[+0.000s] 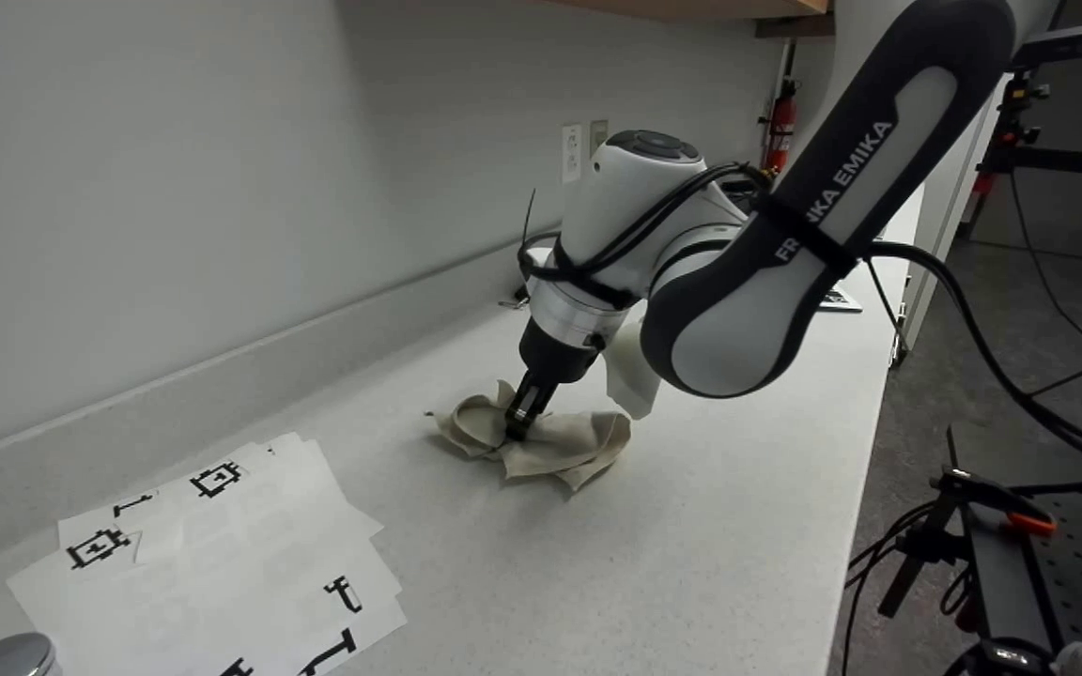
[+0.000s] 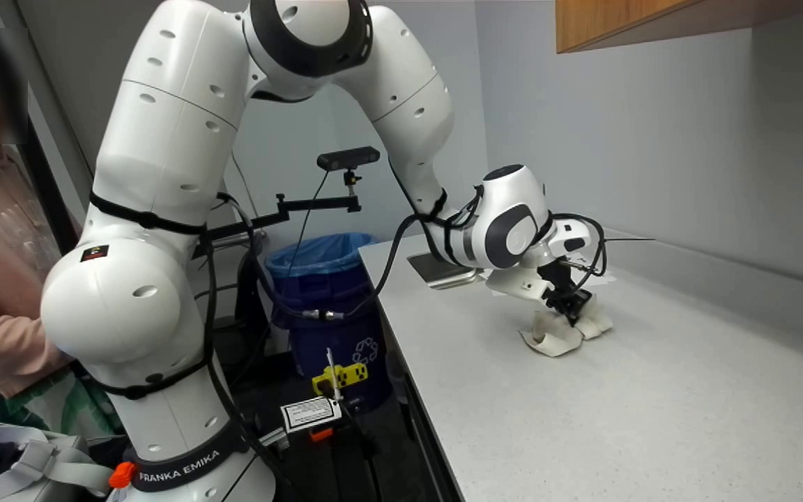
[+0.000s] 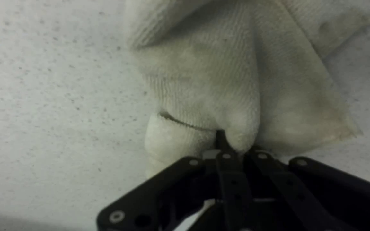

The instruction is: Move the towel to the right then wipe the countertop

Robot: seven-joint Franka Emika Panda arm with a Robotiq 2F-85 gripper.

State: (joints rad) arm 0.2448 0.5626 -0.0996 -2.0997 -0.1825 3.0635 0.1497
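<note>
A crumpled beige towel (image 1: 579,439) lies on the light speckled countertop (image 1: 691,563). The towel also shows in an exterior view (image 2: 551,336) and fills much of the upper middle of the wrist view (image 3: 204,70). My gripper (image 1: 517,430) points down at a slant into the middle of the towel. It also shows in an exterior view (image 2: 571,317). In the wrist view the fingers (image 3: 240,152) are close together with a fold of the towel pinched between them. The fingertips are partly hidden by the cloth. The towel still rests on the countertop.
White sheets with black markers (image 1: 212,554) lie on the counter beside the wall. A rounded metallic object (image 1: 10,657) stands at the lower left corner. A flat grey object (image 2: 440,270) lies near the counter's edge. The wall and backsplash (image 1: 250,361) run along the back.
</note>
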